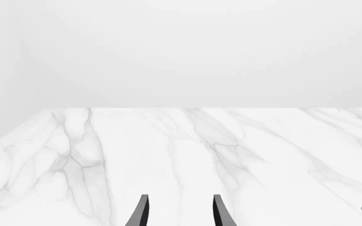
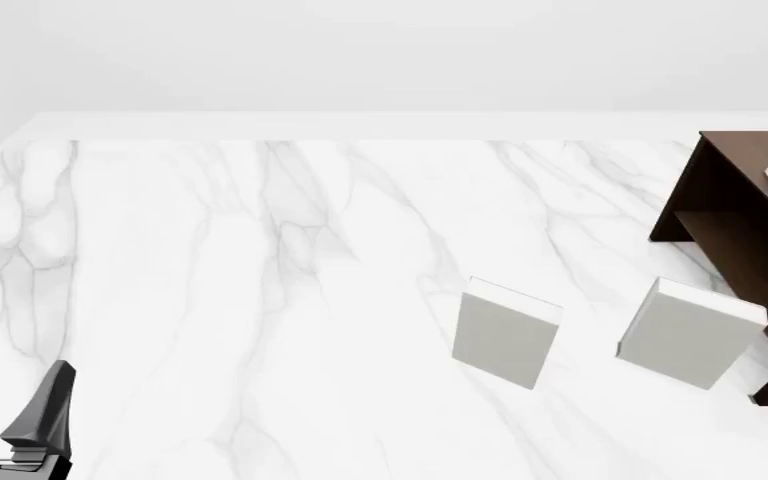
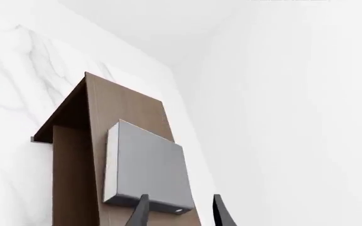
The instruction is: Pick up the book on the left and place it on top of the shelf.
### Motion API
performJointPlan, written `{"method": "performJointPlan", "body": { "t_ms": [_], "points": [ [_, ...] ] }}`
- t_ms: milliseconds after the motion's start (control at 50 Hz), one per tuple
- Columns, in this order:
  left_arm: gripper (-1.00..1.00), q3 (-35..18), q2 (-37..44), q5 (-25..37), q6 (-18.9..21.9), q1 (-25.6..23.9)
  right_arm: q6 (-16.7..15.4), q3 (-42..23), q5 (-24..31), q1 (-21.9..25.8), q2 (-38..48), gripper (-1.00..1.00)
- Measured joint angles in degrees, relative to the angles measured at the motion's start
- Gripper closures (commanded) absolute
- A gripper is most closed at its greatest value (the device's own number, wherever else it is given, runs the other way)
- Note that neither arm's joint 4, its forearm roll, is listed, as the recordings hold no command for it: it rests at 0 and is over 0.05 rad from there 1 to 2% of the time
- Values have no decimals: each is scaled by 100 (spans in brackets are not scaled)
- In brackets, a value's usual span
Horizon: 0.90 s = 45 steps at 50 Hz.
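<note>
1. The book (image 3: 146, 167) already lies flat on the shelf (image 3: 127, 110) top, at the counter's (image 2: 224, 300) right edge.
2. Your right pincer (image 3: 179, 212) is spread wide with nothing in it, its fingers just above the book's near edge.
3. Your left pincer (image 2: 11, 410) sits parted and unloaded, far left.
4. The book is likely stiff, thin and light with a slick cover; regrip across its narrow edges.
5. Two pale books (image 2: 504, 332) stand on the counter.

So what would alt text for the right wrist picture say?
A grey book lies flat on top of a dark brown wooden shelf, seen from just above. The right end effector hovers open over the book's near edge, with a white marble table beyond.
</note>
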Motion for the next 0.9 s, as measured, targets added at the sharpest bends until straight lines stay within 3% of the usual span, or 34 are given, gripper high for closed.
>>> {"method": "performJointPlan", "body": {
  "t_ms": [480, 900],
  "points": [
    [-100, 0, 0, 0, 0, 0, 237, 110, 103, 266, -466, -100],
    [-100, 0, 0, 0, 0, 0, 675, 173, 450, 504, -1285, -100]
  ]
}}
